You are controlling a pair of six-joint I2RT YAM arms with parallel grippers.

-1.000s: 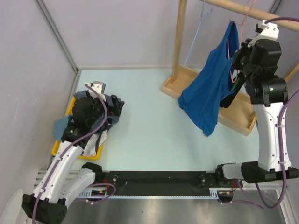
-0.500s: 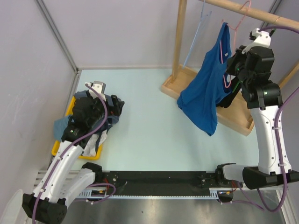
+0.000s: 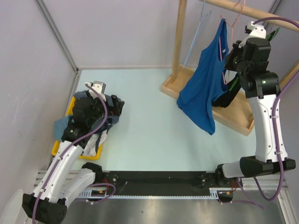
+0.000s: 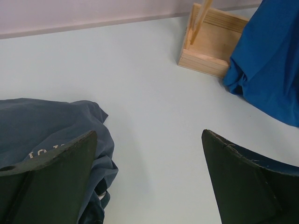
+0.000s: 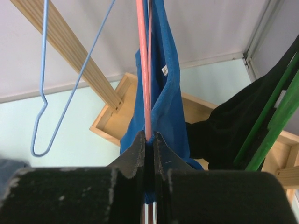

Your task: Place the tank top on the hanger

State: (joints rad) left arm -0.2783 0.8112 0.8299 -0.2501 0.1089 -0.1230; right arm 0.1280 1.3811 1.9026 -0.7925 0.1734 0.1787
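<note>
I'm pinching the tank top's strap in my right gripper (image 5: 148,137), hanger wire rising toward the rail (image 3: 224,4), tank top (image 3: 201,93) hanging below it.

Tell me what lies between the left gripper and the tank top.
Between the left gripper and the tank top there is only bare table, shown in the left wrist view.

White-shelled left arm (image 3: 64,163) and right arm (image 3: 266,126) carry black joint housings and trailing purple cables (image 3: 280,140); the left gripper (image 4: 147,140) has matte black wedge-shaped fingers (image 4: 51,172).
</note>
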